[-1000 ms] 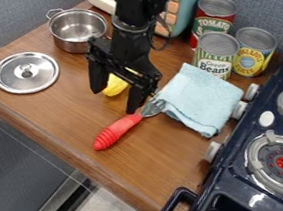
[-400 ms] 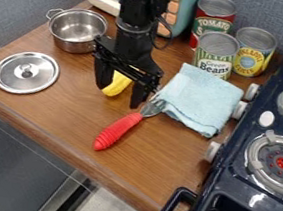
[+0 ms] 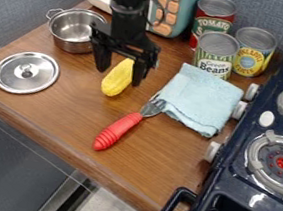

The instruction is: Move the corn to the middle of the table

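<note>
Steel lid near table's left corner | gripper spread wide, nothing held | corn between its fingers, inboard of left edge; off-centre squeeze could roll it | red tool near: low carry might clip it!

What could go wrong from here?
The gripper is open around the corn in this view, though its height is unclear; closing too high might miss or roll the corn. The red-handled utensil lies nearby, its head against the blue cloth, so a low carry toward it could snag both.
</note>
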### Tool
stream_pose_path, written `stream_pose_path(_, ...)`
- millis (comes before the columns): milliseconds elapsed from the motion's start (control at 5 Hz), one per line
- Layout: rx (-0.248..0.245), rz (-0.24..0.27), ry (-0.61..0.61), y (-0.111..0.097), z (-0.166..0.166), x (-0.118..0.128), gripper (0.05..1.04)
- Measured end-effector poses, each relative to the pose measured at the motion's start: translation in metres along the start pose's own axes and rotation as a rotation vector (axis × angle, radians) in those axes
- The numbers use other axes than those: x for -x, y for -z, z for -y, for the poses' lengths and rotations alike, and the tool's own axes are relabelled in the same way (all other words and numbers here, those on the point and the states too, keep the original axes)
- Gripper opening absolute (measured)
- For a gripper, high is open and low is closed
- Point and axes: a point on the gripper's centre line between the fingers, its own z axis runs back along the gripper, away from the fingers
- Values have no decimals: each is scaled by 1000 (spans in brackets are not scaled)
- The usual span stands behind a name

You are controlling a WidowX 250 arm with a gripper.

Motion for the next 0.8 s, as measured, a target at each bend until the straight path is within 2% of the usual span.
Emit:
stream_pose_path(200,6,6,-50,3,-4,-8,1000)
stream_pose_path(400,-15,-23,-88,7,-7,-15,1000)
stream_pose_path(800,-14,29,-150,10,-2,-30,1000)
